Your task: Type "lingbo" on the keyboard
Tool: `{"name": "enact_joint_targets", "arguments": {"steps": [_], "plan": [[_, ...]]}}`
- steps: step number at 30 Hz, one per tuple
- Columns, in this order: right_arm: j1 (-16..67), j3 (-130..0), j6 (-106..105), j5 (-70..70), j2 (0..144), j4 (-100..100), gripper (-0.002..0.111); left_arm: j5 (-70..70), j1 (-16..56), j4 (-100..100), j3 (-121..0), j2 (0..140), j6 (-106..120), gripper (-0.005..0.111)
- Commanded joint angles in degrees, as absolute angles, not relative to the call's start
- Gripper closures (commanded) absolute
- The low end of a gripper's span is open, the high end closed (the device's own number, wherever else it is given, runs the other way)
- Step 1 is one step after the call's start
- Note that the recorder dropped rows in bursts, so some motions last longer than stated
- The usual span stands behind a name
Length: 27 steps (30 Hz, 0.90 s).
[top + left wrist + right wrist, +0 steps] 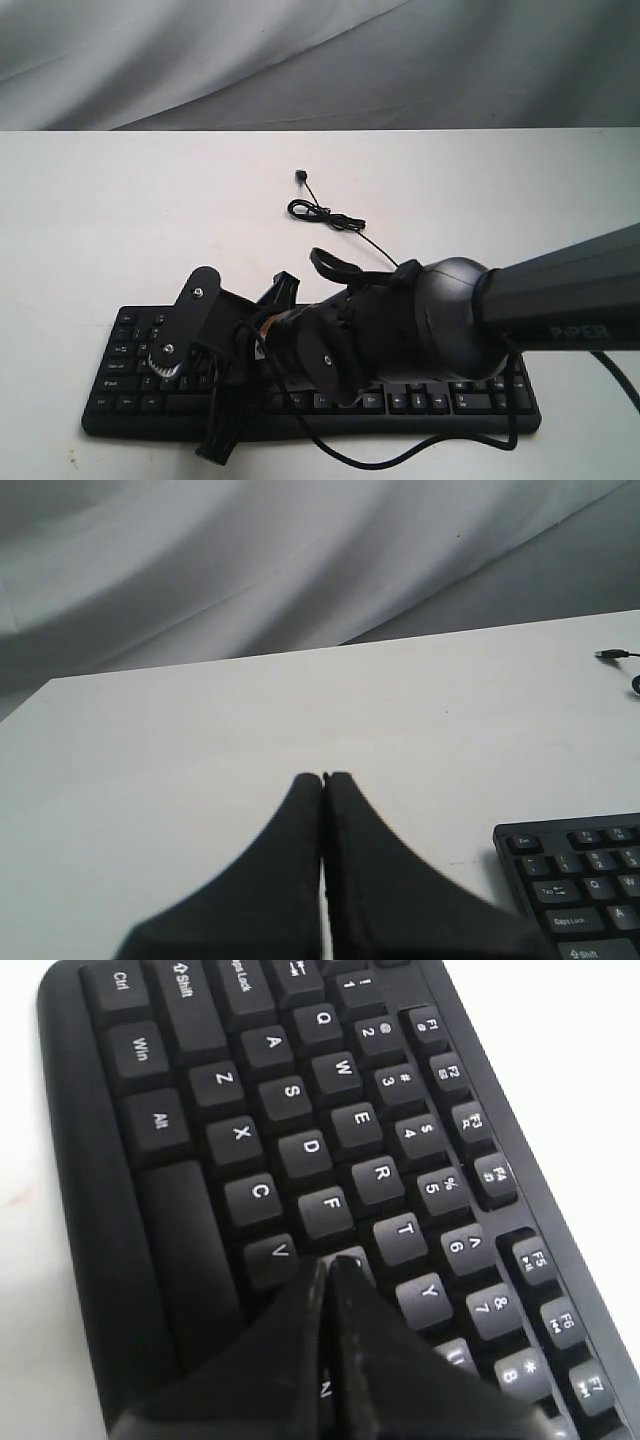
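Evidently the typing is under way. In the exterior view the keyboard [450, 400] lies flat on the white table [100, 220], close to its near edge. Its long axis runs left to right. The function row is on the far side and the space bar on the near side, so the legends read upright from the near side. A thin cable [330, 215] trails away from its far edge. The right arm [560, 300] reaches in from the right, across the middle, and hangs over the left-hand letter keys; its tip is lost among its own parts here.

In the left wrist view the left gripper [322, 778] has its fingers pressed together. It hovers above bare table just left of the keyboard's Esc corner, taking no part.

In the right wrist view the right gripper [328, 1265] also has its fingers pressed together into one point. The point sits at the G key, past F and beside T and Y; whether it touches, I cannot tell. So the step in hand looks like "g", the fourth letter. Next would be "b": a small lift, a short shift toward the near row, then a straight press without clipping V or N.
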<state>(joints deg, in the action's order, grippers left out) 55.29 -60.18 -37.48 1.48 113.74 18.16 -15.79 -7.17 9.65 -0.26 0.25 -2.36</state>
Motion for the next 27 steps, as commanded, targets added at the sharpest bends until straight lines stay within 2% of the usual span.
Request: {"name": "enact_joint_targets", "arguments": {"steps": [1,27], "plan": [[55.44,-60.05,-37.06,1.26,113.55,18.43,0.108,-15.22,-6.75,9.55,0.00,0.00,-2.62,0.107],[55.44,-60.05,-36.84,1.63,115.38,18.60,0.108,-15.22,-6.75,9.55,0.00,0.00,-2.62,0.107]]}}
